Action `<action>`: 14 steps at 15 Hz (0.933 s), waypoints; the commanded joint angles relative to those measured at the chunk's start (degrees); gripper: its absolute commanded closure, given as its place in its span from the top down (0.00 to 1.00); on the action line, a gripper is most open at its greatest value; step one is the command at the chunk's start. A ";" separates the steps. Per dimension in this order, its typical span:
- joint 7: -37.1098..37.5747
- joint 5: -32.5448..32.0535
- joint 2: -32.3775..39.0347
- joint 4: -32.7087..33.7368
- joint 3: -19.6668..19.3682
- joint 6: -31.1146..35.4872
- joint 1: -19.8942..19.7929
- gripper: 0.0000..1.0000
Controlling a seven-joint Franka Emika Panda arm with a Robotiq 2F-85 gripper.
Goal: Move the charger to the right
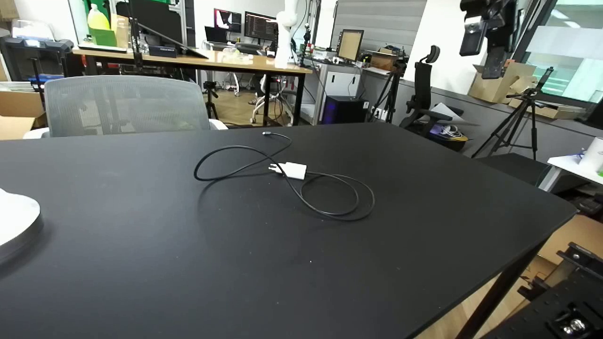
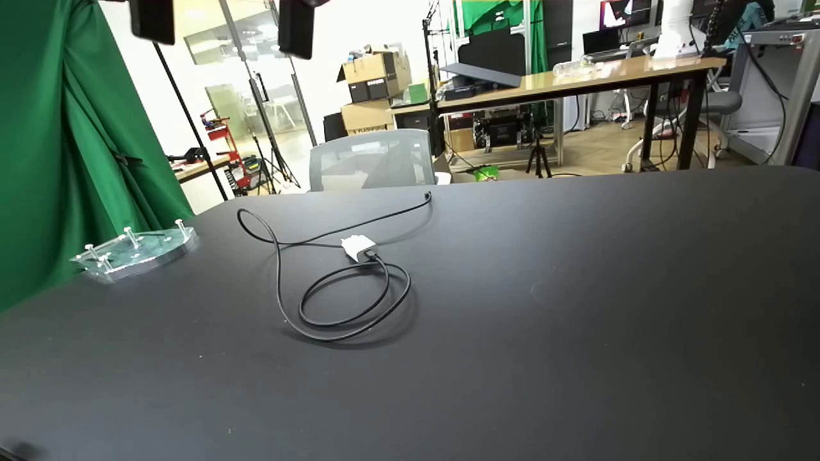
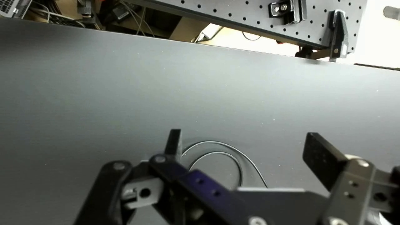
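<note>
Parted wide at the tool point(image 2: 224, 32), with nothing gripped; hanging well above the desk point(image 2: 576, 320), probably to leave room for lining up before reaching down. No contact with the charger point(image 1: 294, 170), lying on the desk toward the mesh chair point(image 2: 371, 160) in loose loops of black cable point(image 2: 327, 340), likely still to be shifted right. Best pinched, presumably, by its white plug block point(image 2: 357, 247), for firmness, with drag from the cable to expect. Dark, faintly specked underneath, bearing also a clear bolted plate point(image 2: 150, 248) well apart. Farther out, a green curtain point(image 2: 70, 147), a wooden worktable point(image 2: 631, 69) and monitors point(image 1: 260, 26).
</note>
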 commanded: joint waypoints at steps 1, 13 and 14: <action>-0.40 0.45 0.17 0.10 1.65 -0.16 -1.72 1.00; -18.56 -8.33 14.60 11.70 5.23 0.49 -1.17 1.00; -20.91 -8.54 16.39 12.94 6.10 1.18 -1.08 1.00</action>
